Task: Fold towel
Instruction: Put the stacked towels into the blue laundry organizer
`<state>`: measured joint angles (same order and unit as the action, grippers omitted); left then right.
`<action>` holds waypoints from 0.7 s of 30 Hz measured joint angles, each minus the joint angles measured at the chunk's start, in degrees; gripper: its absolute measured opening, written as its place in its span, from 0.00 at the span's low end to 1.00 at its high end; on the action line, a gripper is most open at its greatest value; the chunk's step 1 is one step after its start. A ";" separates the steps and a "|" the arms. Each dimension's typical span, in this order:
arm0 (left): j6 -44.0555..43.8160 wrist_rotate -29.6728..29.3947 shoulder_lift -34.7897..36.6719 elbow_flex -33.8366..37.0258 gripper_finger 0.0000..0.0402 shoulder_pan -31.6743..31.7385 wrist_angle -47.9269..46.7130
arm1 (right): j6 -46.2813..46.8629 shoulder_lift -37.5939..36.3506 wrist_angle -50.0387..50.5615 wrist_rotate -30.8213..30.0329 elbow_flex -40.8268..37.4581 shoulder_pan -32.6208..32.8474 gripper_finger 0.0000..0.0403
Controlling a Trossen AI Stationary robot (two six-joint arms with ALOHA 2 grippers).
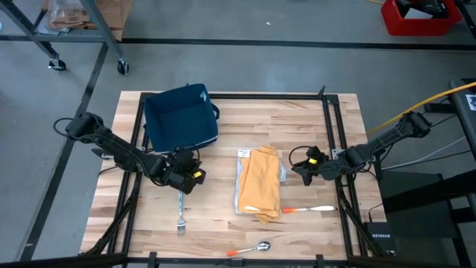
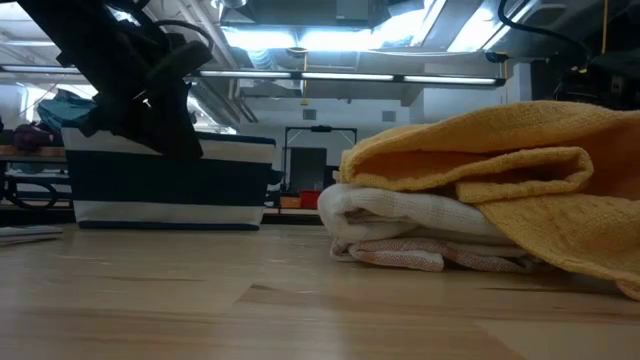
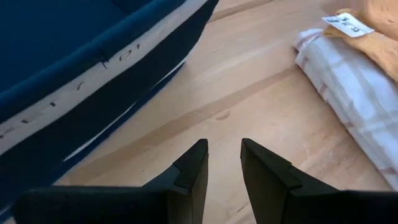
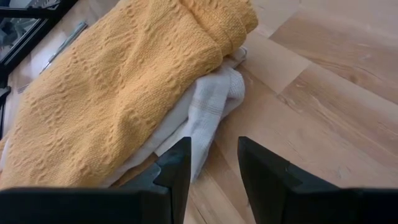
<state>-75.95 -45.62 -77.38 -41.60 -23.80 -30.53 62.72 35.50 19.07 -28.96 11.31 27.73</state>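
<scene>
The high view shows a fork (image 1: 180, 220), perhaps, beside the yellow towel (image 1: 262, 192).

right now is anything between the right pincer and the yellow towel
Yes. The right pincer sits open and empty just beside the yellow towel, with the white towel's edge sticking out between them. The yellow towel lies on a white towel.
</scene>
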 joint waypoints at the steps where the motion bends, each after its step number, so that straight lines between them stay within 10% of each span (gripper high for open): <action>1: -0.46 0.09 0.00 0.00 0.22 -0.04 0.17 | 0.00 -0.01 0.00 -0.14 0.00 0.00 0.34; 11: 1.80 9.11 0.00 -0.07 0.23 -0.02 8.39 | 4.48 -0.01 -4.09 -1.02 0.02 0.00 0.34; 21: 1.22 9.68 0.00 -0.07 0.45 0.61 9.48 | 2.59 2.97 -10.77 2.90 0.04 0.00 0.46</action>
<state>-74.73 -35.94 -77.38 -41.67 -23.19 -21.06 65.31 38.47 8.30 -26.06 11.35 27.73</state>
